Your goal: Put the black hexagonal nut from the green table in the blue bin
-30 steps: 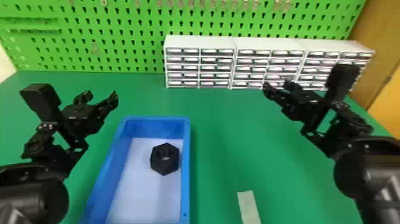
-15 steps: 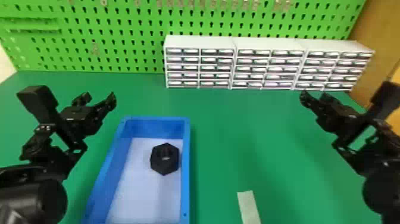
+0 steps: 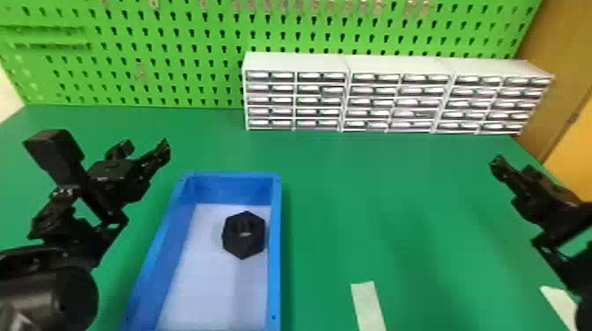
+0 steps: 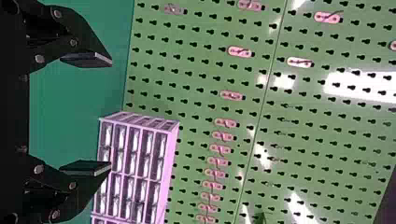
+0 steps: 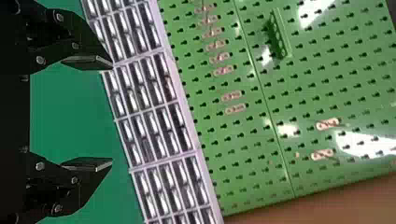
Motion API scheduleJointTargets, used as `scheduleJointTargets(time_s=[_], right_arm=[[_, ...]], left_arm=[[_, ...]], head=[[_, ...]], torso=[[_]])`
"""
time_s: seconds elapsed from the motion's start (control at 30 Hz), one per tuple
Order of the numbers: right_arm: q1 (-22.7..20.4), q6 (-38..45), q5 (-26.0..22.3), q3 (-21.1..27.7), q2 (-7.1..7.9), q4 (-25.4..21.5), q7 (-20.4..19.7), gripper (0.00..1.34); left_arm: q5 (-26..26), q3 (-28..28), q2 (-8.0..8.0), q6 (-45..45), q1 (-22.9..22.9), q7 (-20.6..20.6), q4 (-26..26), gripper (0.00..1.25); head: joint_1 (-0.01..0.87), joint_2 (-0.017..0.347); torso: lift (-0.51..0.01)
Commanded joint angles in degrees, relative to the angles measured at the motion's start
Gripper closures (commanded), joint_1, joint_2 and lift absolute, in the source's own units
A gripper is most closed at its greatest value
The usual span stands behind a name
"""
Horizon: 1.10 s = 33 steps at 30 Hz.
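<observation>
One black hexagonal nut (image 3: 233, 245), lying inside blue bin (image 3: 275, 264), near its right wall, on green desk (image 3: 396, 211); left hand (image 3: 145, 147), released, fingers spread; right hand (image 3: 514, 166), likewise released

A solid black nut (image 3: 243, 248) stands out against the pale lilac-white floor of a bright blue bin (image 3: 275, 264), set off by a deep green bench (image 3: 374, 198). Rows of dark keyhole-shaped holes pattern a lime-green pegboard (image 3: 176, 44), while white drawer cabinets (image 3: 295, 61) carry a grid of pale and dark bands. A strip (image 3: 368, 303) is off-white; the left claw (image 3: 145, 148) and right claw (image 3: 513, 164) are both black
</observation>
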State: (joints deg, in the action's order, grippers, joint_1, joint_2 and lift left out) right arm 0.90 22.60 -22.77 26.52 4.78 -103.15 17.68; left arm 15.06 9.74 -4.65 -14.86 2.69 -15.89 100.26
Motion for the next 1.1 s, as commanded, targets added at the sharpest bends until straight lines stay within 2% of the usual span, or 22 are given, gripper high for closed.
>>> scheduleJointTargets(time_s=[0.0,0.13,0.4,1.07], right_arm=[[-0.63,-1.07,-0.7,2.31,-1.26,0.49,0.08,0.52],[-0.9,-2.56,-1.31,2.66,-1.96,2.08,0.08,0.52],[-1.16,-3.44,-2.37,1.96,-1.96,4.1,0.08,0.53],[-1.51,-5.73,-3.6,1.78,-2.14,8.84,0.08,0.53]], left_arm=[[0.67,0.19,0.0,0.01,-0.14,0.07,-0.59,0.47],[2.26,0.63,0.0,0.01,-0.32,0.07,-1.64,0.47],[4.1,1.07,0.0,0.01,-0.58,0.16,-3.14,0.47],[2.34,0.45,0.0,1.06,-1.19,0.16,-4.81,0.47]], head=[[0.691,0.009],[0.691,0.009],[0.691,0.009],[0.691,0.009]], torso=[[-0.097],[-0.097],[-0.097],[-0.097]])
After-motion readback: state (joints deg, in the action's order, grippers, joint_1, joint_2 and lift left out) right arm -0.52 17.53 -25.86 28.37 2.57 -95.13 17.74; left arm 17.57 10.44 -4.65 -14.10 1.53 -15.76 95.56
